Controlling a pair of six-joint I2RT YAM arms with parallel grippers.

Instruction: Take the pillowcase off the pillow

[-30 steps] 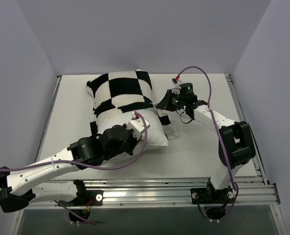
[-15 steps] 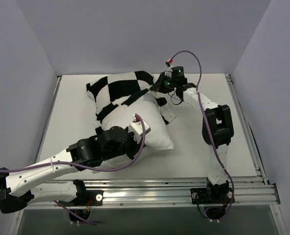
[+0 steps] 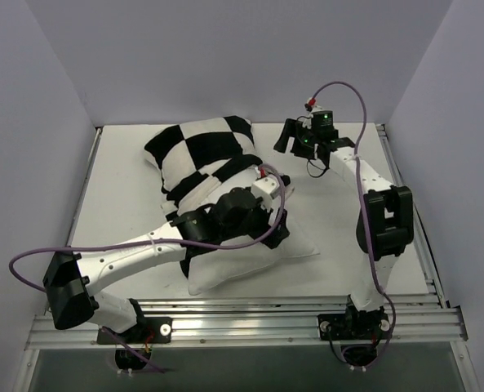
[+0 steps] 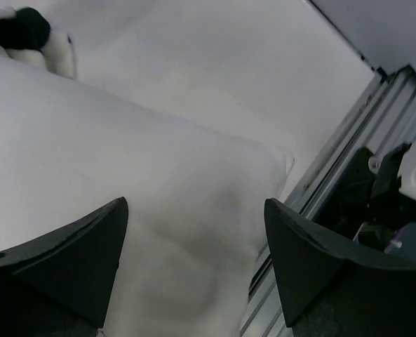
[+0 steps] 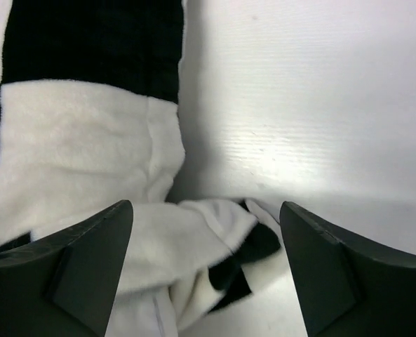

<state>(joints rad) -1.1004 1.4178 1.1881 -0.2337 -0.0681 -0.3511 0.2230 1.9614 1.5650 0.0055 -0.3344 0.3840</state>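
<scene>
The black-and-white checkered pillowcase (image 3: pixel 197 147) lies at the back left and still covers the far end of the pillow. The plain white pillow (image 3: pixel 233 265) sticks out of it toward the front. My left gripper (image 3: pixel 277 234) hovers over the pillow's near right part. In the left wrist view this gripper (image 4: pixel 193 263) is open, with only the white pillow (image 4: pixel 151 189) beneath it. My right gripper (image 3: pixel 288 136) is open at the back, just right of the pillowcase. In the right wrist view it (image 5: pixel 208 274) stands above the pillowcase's bunched hem (image 5: pixel 215 246), holding nothing.
A metal rail (image 3: pixel 307 314) runs along the table's front edge, and another rail (image 3: pixel 405 188) runs down the right side. Grey walls close in the left, back and right. A purple cable (image 3: pixel 103 249) loops from the left arm.
Both grippers have opened and let go of the fabric. The pillow has slid further out toward the front right. The left arm swung right over it, and the right gripper drew back to the right.
</scene>
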